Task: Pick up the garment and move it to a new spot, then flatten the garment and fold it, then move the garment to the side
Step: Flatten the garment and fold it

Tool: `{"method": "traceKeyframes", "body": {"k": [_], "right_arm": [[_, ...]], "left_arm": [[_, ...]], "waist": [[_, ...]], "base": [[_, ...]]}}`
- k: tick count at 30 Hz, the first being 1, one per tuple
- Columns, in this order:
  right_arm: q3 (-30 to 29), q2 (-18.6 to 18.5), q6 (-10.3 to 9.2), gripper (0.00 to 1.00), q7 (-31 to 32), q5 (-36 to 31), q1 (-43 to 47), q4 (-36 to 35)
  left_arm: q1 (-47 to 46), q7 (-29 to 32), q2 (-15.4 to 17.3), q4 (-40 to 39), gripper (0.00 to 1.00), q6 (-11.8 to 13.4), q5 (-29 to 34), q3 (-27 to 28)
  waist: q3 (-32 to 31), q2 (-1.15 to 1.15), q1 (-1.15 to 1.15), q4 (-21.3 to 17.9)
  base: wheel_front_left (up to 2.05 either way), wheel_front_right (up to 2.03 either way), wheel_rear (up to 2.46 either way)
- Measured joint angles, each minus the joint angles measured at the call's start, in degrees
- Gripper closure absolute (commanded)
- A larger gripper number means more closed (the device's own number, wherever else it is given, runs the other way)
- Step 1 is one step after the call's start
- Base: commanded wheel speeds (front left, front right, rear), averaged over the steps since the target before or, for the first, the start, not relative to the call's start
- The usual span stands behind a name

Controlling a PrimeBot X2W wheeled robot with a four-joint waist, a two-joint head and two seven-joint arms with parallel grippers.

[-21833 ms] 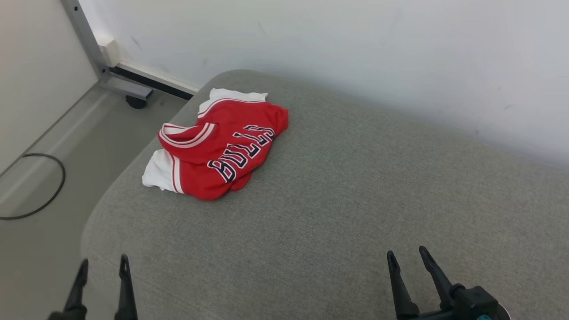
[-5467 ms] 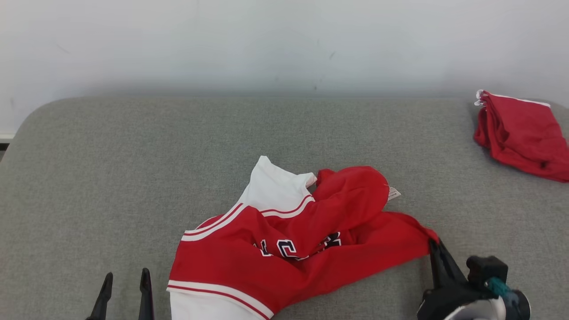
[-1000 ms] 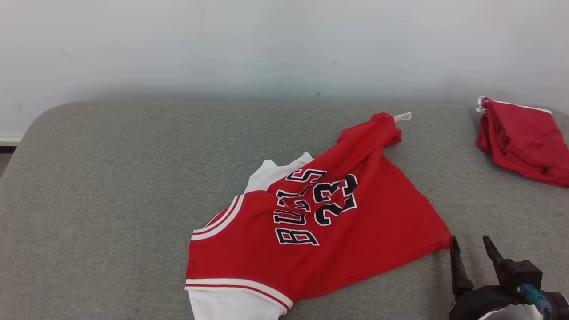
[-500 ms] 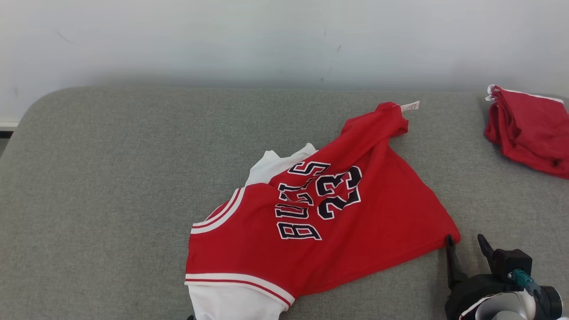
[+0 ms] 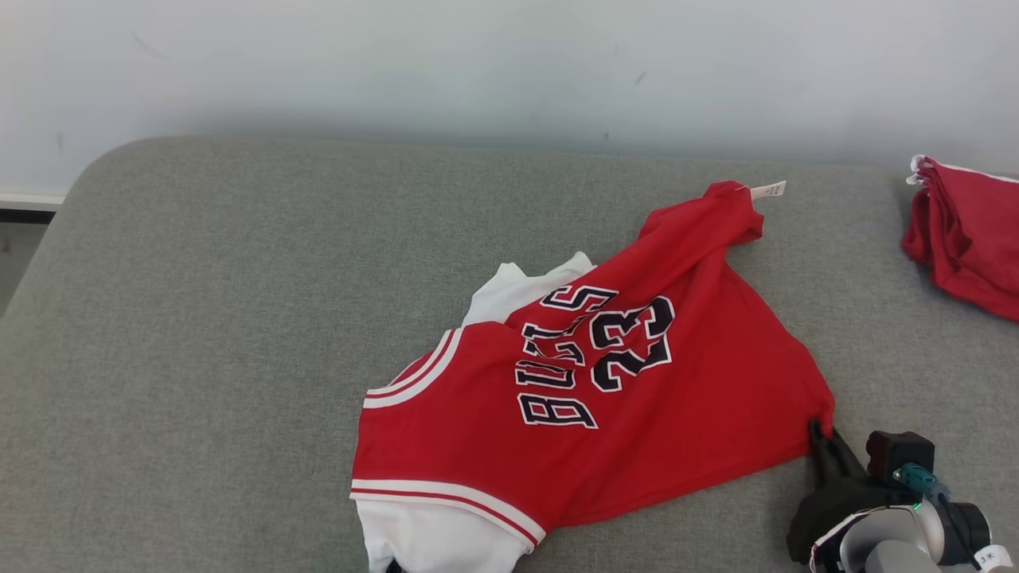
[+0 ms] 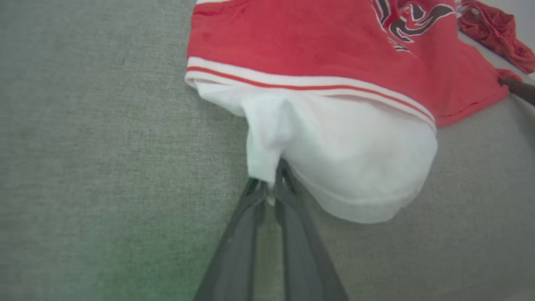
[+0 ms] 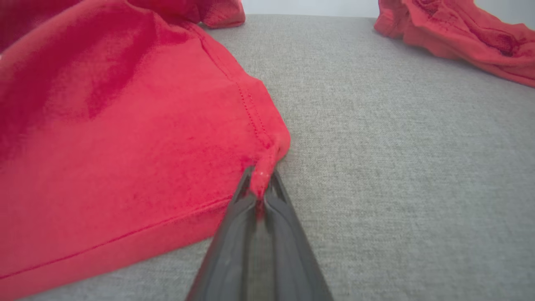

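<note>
Starting at the left: left end effector (image 6: 271, 184), fingers pressed together on a pinch of the white sleeve (image 6: 355, 167) — sleeve bunched at six o'clock of the head view, under striped red-and-white trim. Spread over the grey padded surface (image 5: 199, 358), from centre toward four o'clock: the garment (image 5: 637, 398), a red jersey, dark lettering and a 23 facing up, rumpled, one end drawn out to two o'clock with a white tag (image 5: 768, 190) at its tip. At the jersey's four o'clock corner: right end effector (image 5: 824, 434), fingers closed, nipping a small peak of red hem. Further right, at three o'clock and well apart from the jersey — a second red cloth (image 5: 963, 239), crumpled, near the pale wall (image 5: 478, 64).
</note>
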Motion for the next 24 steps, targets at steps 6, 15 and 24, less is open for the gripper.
{"method": "traceKeyframes", "body": {"k": [6, 15, 24], "right_arm": [[0.0, -0.5, 0.0, 1.0, 0.2, 1.0, 3.8, -4.5], [1.8, -3.0, 0.0, 1.0, 0.2, 5.3, 14.9, -14.7], [7.0, -4.5, 0.0, 1.0, 2.4, 9.0, 20.4, -24.2]], "left_arm": [[2.3, 0.0, 0.5, -3.3, 1.0, 0.0, -1.9, 2.2], [10.2, 0.0, 2.6, -13.9, 1.0, 0.0, -2.4, 8.0], [12.6, 0.1, 5.9, -22.2, 1.0, 0.0, -5.7, 7.4]], "waist": [[-2.0, 0.0, 0.0, 0.1], [-5.1, -0.01, -0.01, -0.3], [-5.3, 0.0, -0.01, -2.2]], "base": [[0.0, 0.0, 0.0], [0.0, 0.0, 0.0], [0.0, 0.0, 0.0]]}}
